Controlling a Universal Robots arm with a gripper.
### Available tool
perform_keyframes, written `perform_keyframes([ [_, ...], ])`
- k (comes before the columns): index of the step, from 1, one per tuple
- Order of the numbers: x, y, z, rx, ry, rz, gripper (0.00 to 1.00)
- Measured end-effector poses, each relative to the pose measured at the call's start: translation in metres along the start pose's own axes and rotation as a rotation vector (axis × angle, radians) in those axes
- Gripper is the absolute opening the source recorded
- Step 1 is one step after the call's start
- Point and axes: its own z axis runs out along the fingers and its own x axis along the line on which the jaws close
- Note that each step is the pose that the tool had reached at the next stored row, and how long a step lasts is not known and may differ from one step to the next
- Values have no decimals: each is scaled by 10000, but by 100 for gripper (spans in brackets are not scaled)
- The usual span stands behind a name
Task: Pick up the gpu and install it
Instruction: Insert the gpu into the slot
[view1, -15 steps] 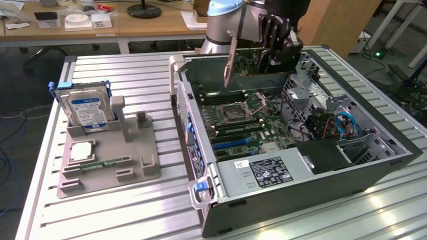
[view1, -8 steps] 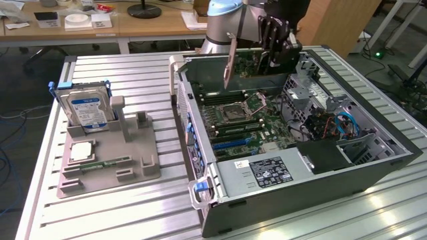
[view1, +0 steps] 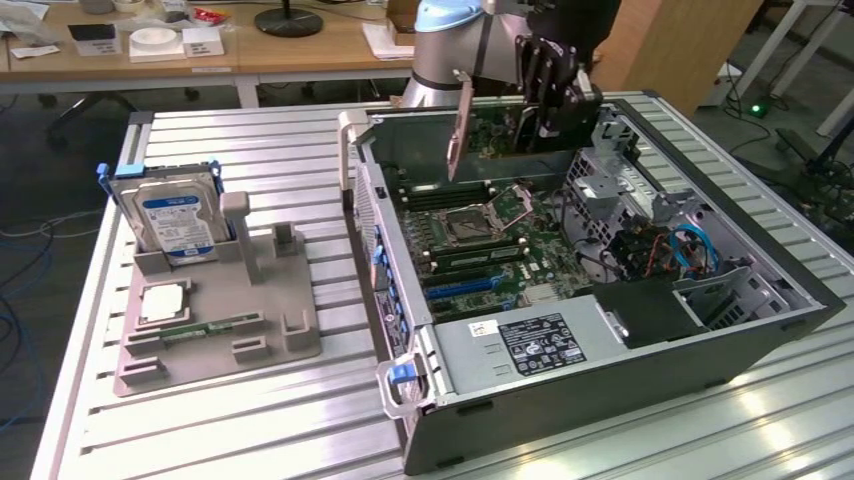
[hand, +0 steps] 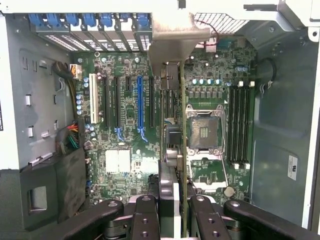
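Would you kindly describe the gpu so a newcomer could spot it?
Find the open computer case on the slatted table. Above its motherboard, the black tool holds the gpu, a thin green card on edge with a metal bracket; it alone hangs in the air.

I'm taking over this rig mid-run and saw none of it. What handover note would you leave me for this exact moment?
Gripper: shut on the gpu, which it holds on edge.
Where: the gpu hangs above the motherboard inside the open computer case.
Done: the gpu is picked up and is over the case.
Left: the gpu is not yet seated in a slot. I cannot tell which slot it lines up with.
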Motion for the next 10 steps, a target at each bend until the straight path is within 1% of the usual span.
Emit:
perform_keyframes([
  [5, 9, 2, 37, 1, 1, 4, 28],
  [7, 12, 3, 48, 16, 1, 5, 28],
  [10, 28, 5, 61, 20, -3, 4, 28],
])
